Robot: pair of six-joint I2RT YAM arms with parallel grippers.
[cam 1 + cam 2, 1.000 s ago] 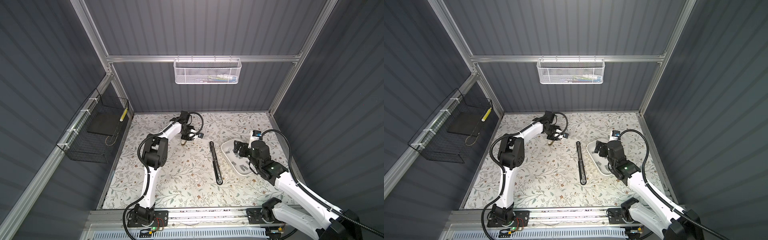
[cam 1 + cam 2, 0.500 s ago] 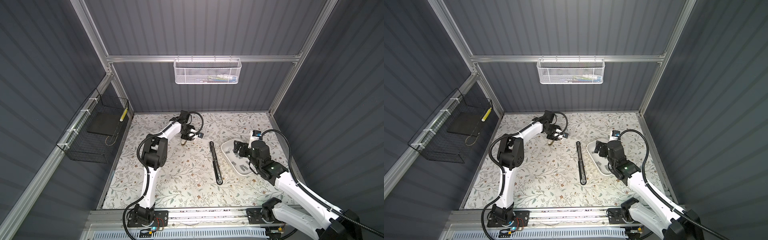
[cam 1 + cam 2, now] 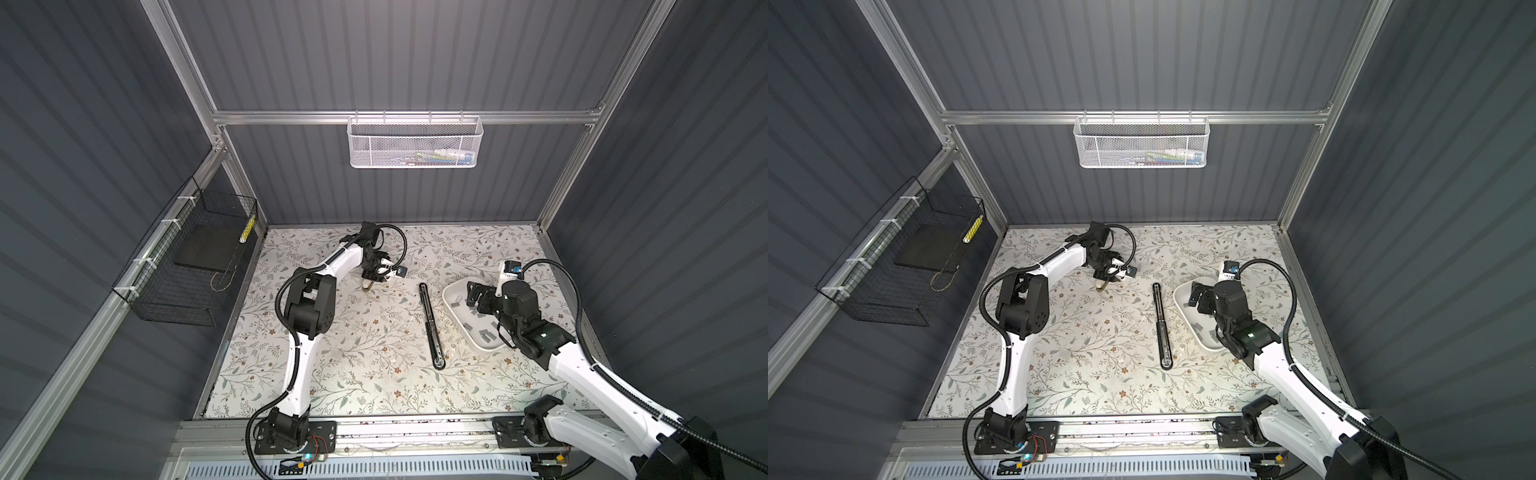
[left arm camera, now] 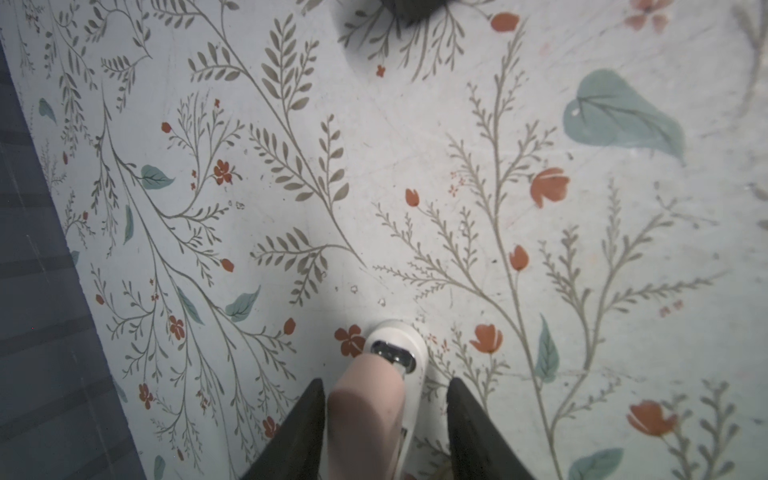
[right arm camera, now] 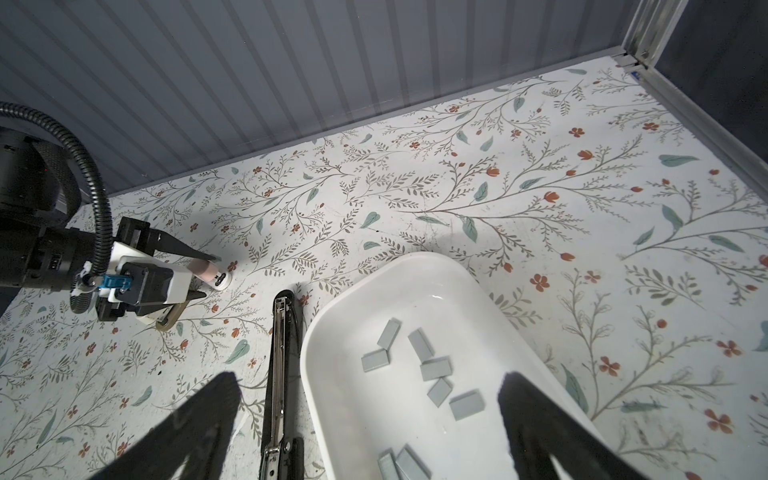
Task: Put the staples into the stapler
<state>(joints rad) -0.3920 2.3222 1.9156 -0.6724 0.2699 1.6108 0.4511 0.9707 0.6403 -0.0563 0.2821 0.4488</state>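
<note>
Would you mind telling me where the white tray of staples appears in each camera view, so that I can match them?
Both top views: the white tray sits right of centre, partly under the right gripper.
Left wrist view: not in it.
Right wrist view: below the open jaws, with the staples inside.
Shared landmark: the black stapler lies beside it.

A pink-and-white object [image 4: 365, 415] was cut off by the left wrist view's edge, the left gripper [image 4: 385, 382] grip on it unclear, one end of the stapler [image 5: 279, 374] was cropped, contents of the mesh basket [image 3: 374, 145] were too small to tell.
</note>
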